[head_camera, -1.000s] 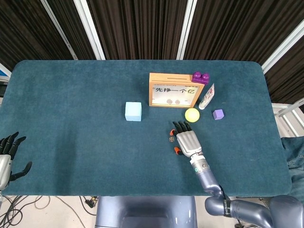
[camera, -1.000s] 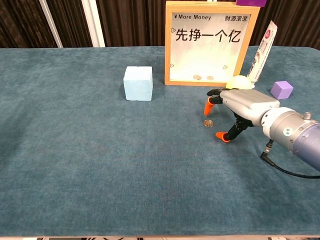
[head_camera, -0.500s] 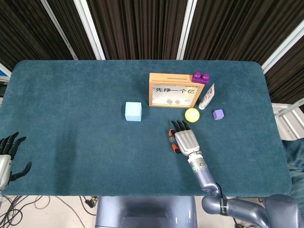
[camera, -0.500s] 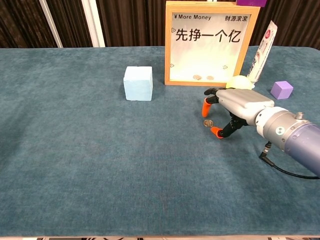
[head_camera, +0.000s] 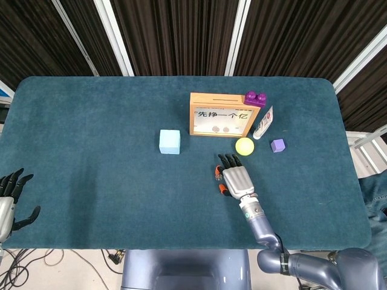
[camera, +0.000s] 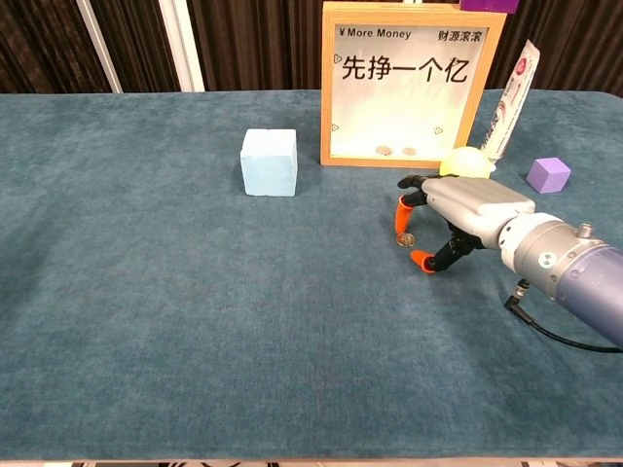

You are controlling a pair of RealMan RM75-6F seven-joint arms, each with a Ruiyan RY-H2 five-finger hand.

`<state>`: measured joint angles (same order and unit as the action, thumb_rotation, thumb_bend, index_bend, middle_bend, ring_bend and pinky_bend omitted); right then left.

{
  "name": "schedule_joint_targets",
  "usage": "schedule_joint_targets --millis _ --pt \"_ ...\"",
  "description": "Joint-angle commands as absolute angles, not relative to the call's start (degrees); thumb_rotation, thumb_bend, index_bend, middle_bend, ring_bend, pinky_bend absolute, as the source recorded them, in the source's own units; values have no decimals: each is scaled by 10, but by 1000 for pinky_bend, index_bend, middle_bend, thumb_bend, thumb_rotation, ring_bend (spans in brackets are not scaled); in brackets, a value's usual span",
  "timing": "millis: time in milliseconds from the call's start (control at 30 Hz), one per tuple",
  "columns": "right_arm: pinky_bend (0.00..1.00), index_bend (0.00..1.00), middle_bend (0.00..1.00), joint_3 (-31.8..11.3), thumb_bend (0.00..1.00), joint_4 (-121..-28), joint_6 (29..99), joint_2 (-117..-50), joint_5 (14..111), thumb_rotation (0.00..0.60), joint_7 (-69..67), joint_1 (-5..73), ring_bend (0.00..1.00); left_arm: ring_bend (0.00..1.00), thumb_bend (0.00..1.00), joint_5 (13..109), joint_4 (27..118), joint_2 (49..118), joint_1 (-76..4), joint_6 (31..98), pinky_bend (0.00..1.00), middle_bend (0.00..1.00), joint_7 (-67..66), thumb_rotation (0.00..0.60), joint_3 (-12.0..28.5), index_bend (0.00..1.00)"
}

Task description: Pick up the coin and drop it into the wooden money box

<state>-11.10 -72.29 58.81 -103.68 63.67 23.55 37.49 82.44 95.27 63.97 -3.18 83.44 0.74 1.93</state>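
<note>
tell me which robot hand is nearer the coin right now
Right. The right robot hand is poised directly over the coin, orange fingertips either side of it. The left robot hand sits at the table's far left edge, well away.

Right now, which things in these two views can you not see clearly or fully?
- Coin: too small in the chest view to tell if the right hand already pinches it; in the head view it looks even smaller.
- Yellow ball: partly hidden behind the right hand, chest view.
- Purple brick: cut off by the top edge, chest view.
- Left hand: cut by the head view's left edge.
</note>
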Motion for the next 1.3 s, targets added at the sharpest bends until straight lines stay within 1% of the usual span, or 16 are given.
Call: schedule_joint_targets --millis 33,733,900,1067,1300 --pt "0 404 89 -110 461 -724 587 -1036 637 600 235 375 44 0 314 824 953 640 -32 834 16 3 7 600 19 160" --pt "0 426 89 -113 461 -709 580 -1042 632 600 231 376 44 0 314 822 955 639 -32 833 16 3 5 600 19 164" --pt "0 466 89 -114 461 -705 579 -1045 632 600 228 377 44 0 314 821 956 638 -32 833 16 3 6 600 19 165" --pt "0 554 93 -118 461 -700 582 -1051 635 600 220 378 44 0 314 821 957 638 -32 832 16 2 6 600 19 167" --pt "0 583 95 -118 461 -695 581 -1055 636 600 208 376 44 0 314 820 958 636 -32 829 16 2 6 600 18 170"
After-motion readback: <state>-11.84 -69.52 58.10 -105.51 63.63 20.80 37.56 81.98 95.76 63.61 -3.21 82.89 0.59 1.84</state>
